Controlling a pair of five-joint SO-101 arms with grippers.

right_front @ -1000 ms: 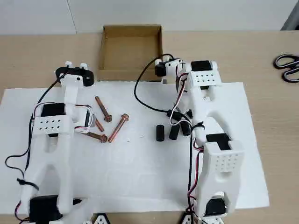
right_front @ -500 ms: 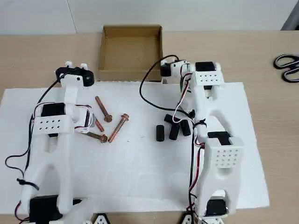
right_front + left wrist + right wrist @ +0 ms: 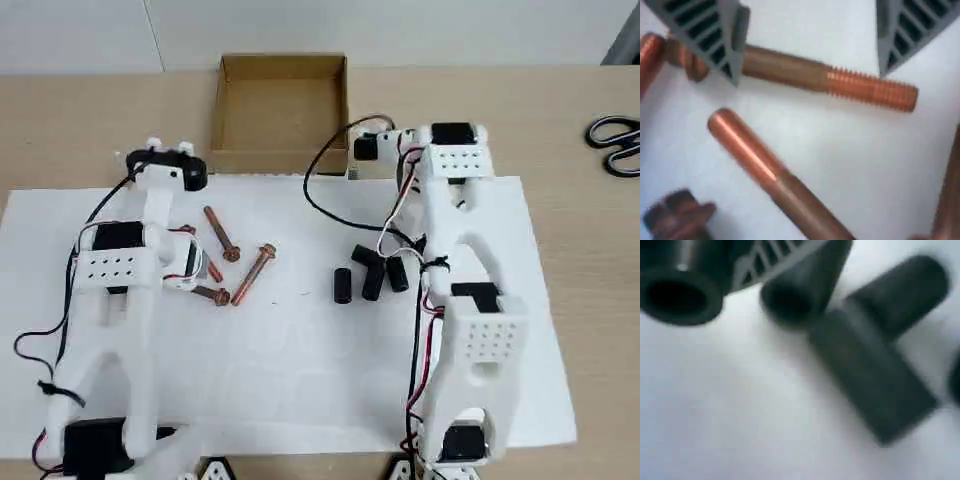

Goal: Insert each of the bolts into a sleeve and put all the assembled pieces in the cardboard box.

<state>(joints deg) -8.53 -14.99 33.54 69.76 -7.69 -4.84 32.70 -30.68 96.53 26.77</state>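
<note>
Several copper bolts lie on the white foam sheet [image 3: 300, 360]; one [image 3: 220, 232] is angled, another [image 3: 255, 273] is beside it, and a third [image 3: 208, 292] lies by my left arm [image 3: 115, 265]. My left gripper [image 3: 808, 77] is open, low over the sheet, with a lying bolt [image 3: 865, 89] crosswise under both fingers. More bolts [image 3: 765, 167] lie close by. Several black sleeves [image 3: 343, 285] cluster at mid-sheet beside my right arm [image 3: 455, 200]. My right gripper [image 3: 785, 262] hangs just above the sleeves [image 3: 875, 385], one with its open end [image 3: 680, 295] showing.
The cardboard box [image 3: 222, 100] stands open beyond the sheet's far edge, between the arms. Scissors [image 3: 615, 135] lie on the wooden table at the far right. Black cables [image 3: 320, 195] loop over the sheet near the sleeves.
My right arm has swung to the right and back, uncovering more of the sleeves. My left arm has shifted slightly toward the bolts.
</note>
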